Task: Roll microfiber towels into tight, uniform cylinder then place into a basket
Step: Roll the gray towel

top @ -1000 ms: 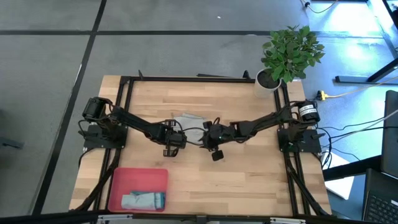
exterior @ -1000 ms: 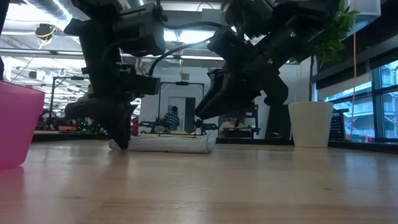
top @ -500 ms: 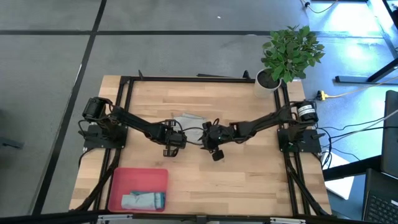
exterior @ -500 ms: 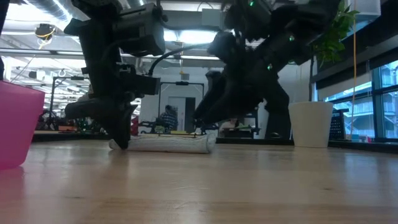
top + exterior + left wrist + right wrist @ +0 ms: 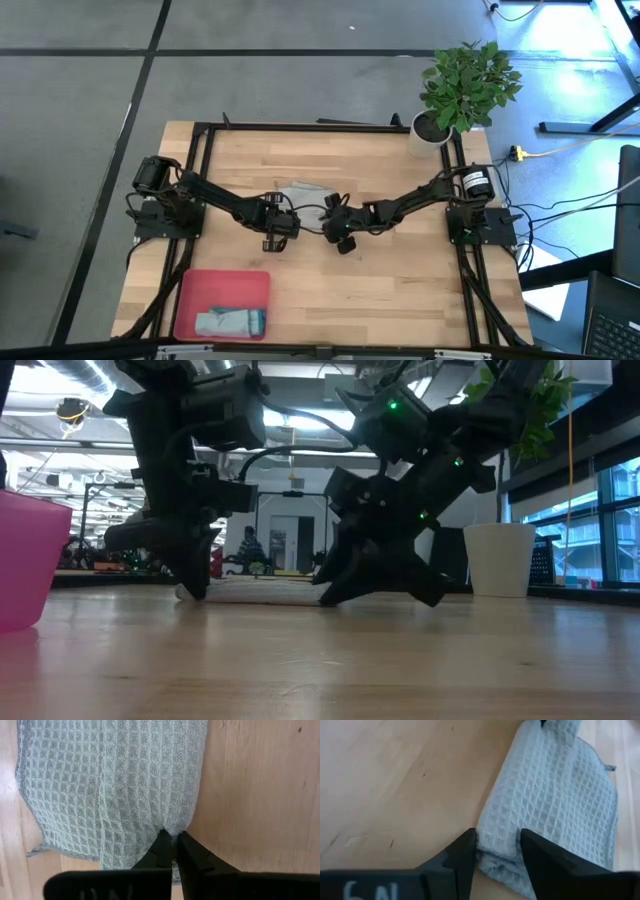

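Wooden boards are making up the table (image 5: 400, 290), and grey floor is lying all around it. From above, the grey towel (image 5: 303, 191) is lying near the middle of the table, half hidden under the two arms. The left claw (image 5: 275, 236) and the right claw (image 5: 338, 238) are both down at its near edge. The red basket (image 5: 190, 300) is sitting well apart at the table's front left part, and a rolled blue towel (image 5: 230, 322) is already lying in it. A white plant pot (image 5: 430, 135) is standing at the far right corner.

From table height, both claws are touching down, and the grey towel is only peeking out as a thin strip between them.

Past the left arm's fingers, the left claw (image 5: 172, 842) is pressed together, pinching the towel's edge (image 5: 172, 827).

Past the right arm's fingers, the right claw (image 5: 495, 852) is spread, with the towel's folded end (image 5: 495, 845) sitting between its fingers but not squeezed.

I think this cloth is soft, light and floppy, so it is likely going to sag. Taking hold at both ends of the folded edge looks best. How tight the roll is getting is hard to make out.
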Action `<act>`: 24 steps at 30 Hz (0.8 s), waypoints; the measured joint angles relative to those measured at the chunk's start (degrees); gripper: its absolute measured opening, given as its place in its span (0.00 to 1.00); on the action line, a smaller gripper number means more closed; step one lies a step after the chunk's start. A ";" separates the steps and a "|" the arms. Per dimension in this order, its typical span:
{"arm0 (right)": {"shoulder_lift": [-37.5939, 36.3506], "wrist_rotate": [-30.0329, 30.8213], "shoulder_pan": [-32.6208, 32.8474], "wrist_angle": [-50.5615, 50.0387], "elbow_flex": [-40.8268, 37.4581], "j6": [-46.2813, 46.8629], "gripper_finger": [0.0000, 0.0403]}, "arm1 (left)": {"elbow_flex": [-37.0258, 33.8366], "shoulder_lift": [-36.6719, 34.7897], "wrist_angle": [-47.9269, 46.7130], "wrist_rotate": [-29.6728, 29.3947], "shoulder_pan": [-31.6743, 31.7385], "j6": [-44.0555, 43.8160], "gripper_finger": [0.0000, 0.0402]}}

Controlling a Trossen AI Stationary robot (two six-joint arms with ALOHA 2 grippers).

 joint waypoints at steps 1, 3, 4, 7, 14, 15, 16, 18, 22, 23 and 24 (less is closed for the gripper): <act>0.02 -0.03 -0.06 -0.04 0.00 0.04 0.37 | 0.00 0.00 0.01 0.00 0.00 0.00 0.00; 0.02 0.62 -0.14 0.05 0.00 0.04 0.33 | 0.00 0.00 0.01 0.00 0.00 0.00 0.00; 0.02 1.33 -0.15 0.01 0.00 0.08 0.30 | 0.00 0.00 0.01 0.00 0.00 0.00 0.00; 0.02 2.11 -0.15 -0.02 0.00 1.23 0.19 | 0.00 0.00 0.01 0.02 0.00 0.00 0.00; -0.02 0.56 -0.15 -0.28 0.00 4.82 0.05 | 1.01 0.11 -1.59 1.70 -0.02 -0.01 0.00; -0.18 -0.39 -0.15 -0.62 0.00 5.33 0.05 | 1.51 0.11 -2.52 2.04 0.00 -0.04 0.00; -0.45 -1.30 -0.15 -1.11 0.09 6.25 0.04 | 2.15 0.15 -3.31 2.42 0.00 -0.05 0.00; -1.22 -3.21 -0.15 -3.70 0.86 7.83 0.04 | 3.49 0.21 -4.98 4.49 -0.04 -0.05 0.00; -2.21 -6.00 -0.10 -10.75 3.91 11.45 0.04 | 5.67 0.33 -6.31 11.65 -0.07 0.39 0.00; -2.29 -6.92 -0.13 -12.39 4.86 12.39 0.04 | 5.87 0.33 -6.50 12.88 -0.11 0.88 0.00; -2.48 -7.63 -0.16 -14.56 5.83 13.55 0.04 | 6.09 0.33 -6.42 14.06 -0.11 1.47 0.00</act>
